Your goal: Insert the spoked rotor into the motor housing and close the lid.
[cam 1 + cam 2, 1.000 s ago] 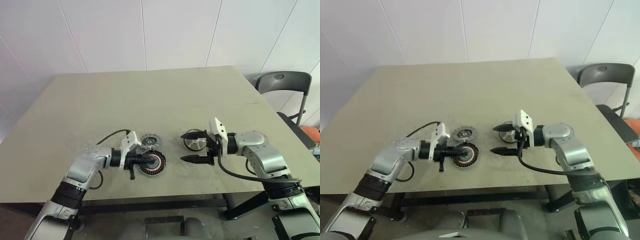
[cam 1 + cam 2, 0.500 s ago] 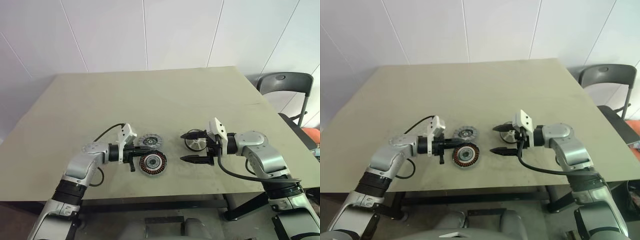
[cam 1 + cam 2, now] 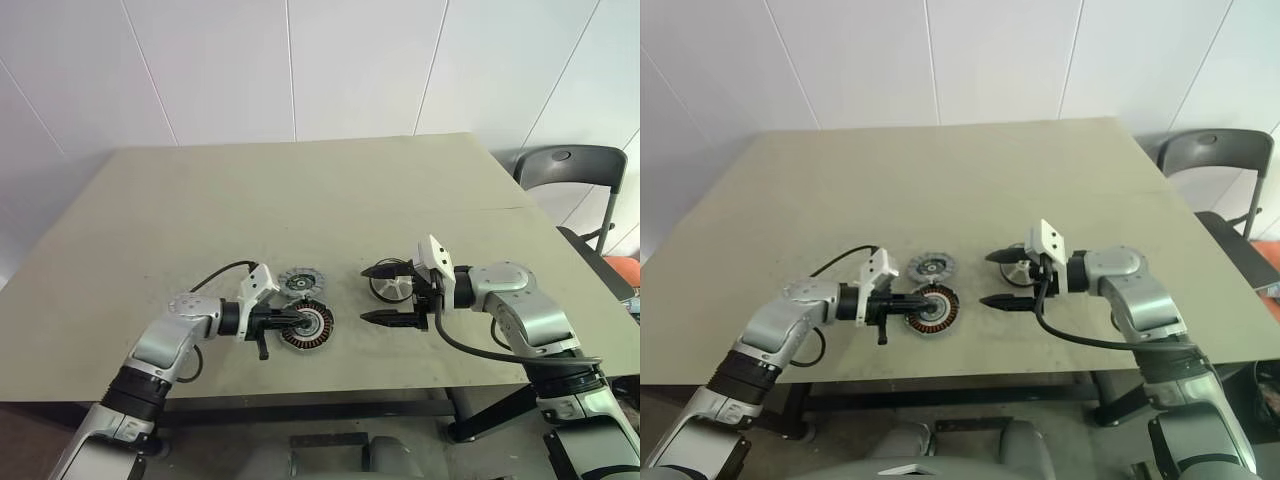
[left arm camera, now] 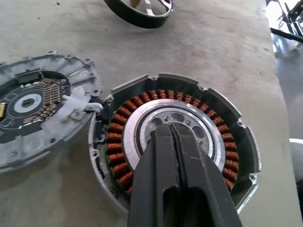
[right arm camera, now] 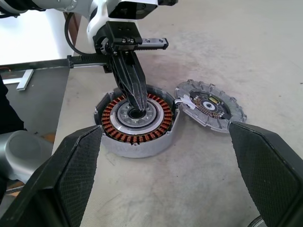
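Right now your left gripper (image 3: 297, 320) has its fingers pressed together, tips resting in the silvery centre hub of the motor housing (image 3: 306, 327), which lies flat on the tabletop (image 3: 300, 200). Just beyond the left gripper, touching the motor housing's rim, lies the lid (image 3: 301, 282). Across from them your right gripper (image 3: 372, 294) hangs with its fingers spread wide apart, holding nothing. The spoked rotor (image 3: 389, 287) sits on the tabletop at the right gripper's far finger, partly behind it, well apart from the motor housing.
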